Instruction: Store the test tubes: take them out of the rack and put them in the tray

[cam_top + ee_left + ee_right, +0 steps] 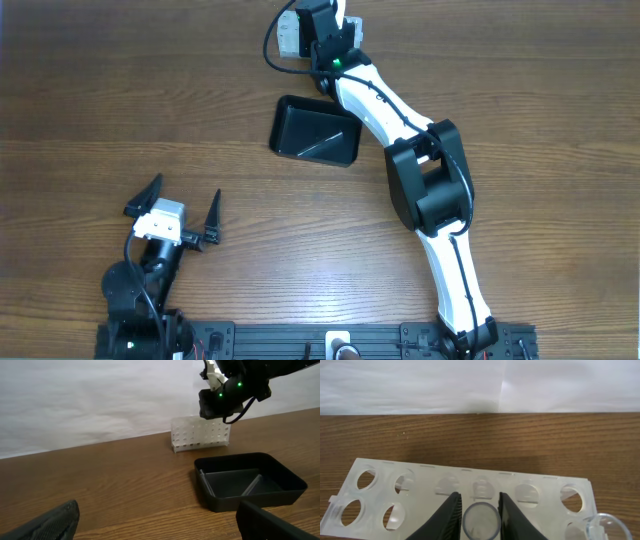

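Note:
A clear plastic rack [470, 490] with rows of round holes stands at the far side of the table, also seen from the left wrist [200, 435]. My right gripper [479, 502] is directly above it, its fingers shut on the rim of a clear test tube [481, 521] that stands in a hole. A second tube [600, 527] stands at the rack's corner. The black tray [290, 120] sits just in front of the rack, with a clear tube [252, 485] lying inside. My left gripper [180, 215] hovers open near its base, holding nothing.
The rack stands close to the table's far edge, and a white wall [100, 400] rises right behind it. Bare wooden tabletop [120, 100] stretches between the left gripper and the tray. The right arm [430, 180] passes along the tray's right side.

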Robot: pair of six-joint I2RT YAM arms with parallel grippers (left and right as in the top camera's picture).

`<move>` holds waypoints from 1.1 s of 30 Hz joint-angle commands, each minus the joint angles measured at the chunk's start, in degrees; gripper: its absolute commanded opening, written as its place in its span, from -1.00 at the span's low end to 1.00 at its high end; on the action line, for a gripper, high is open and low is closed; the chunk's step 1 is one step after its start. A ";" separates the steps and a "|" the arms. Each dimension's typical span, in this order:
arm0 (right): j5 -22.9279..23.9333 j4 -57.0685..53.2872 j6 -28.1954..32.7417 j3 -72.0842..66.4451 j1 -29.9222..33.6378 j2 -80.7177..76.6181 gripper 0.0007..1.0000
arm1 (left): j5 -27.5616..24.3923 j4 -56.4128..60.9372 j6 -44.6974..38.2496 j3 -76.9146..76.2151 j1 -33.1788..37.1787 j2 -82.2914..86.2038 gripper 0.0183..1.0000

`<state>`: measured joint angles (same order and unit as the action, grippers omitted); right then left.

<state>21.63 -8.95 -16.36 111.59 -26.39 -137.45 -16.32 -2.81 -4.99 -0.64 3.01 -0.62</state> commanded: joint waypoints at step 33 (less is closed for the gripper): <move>3.58 -18.73 -3.21 1.29 -3.13 26.47 -0.83 | -0.59 -0.04 -0.79 0.31 -0.17 0.44 1.00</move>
<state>24.60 -22.81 -13.87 113.12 -28.36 -110.45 -16.34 -2.81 -4.99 -0.64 3.01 -0.62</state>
